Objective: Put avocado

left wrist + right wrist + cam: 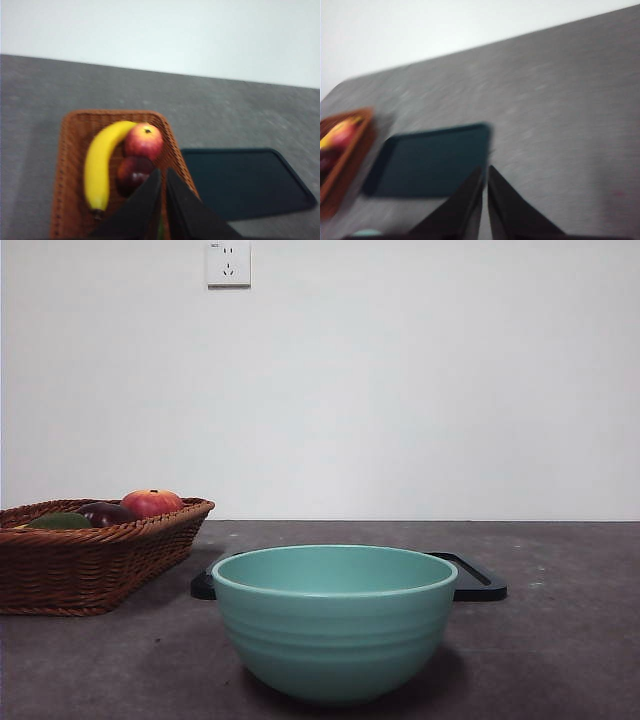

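Note:
The avocado (60, 521) lies in the wicker basket (100, 560) at the table's left, only its dark olive top showing over the rim. It sits beside a dark purple fruit (105, 513) and a red apple (152, 502). My left gripper (163, 172) hangs above the basket (70, 165), shut with nothing in it. Its jaws cover the avocado in the left wrist view. My right gripper (485, 170) is shut and empty, high over the bare table near the black tray (432, 160). Neither arm shows in the front view.
A teal bowl (335, 620) stands at the front middle of the table. Behind it lies a flat black tray (480, 580). The basket also holds a yellow banana (100, 165), the apple (144, 141) and the dark fruit (134, 171).

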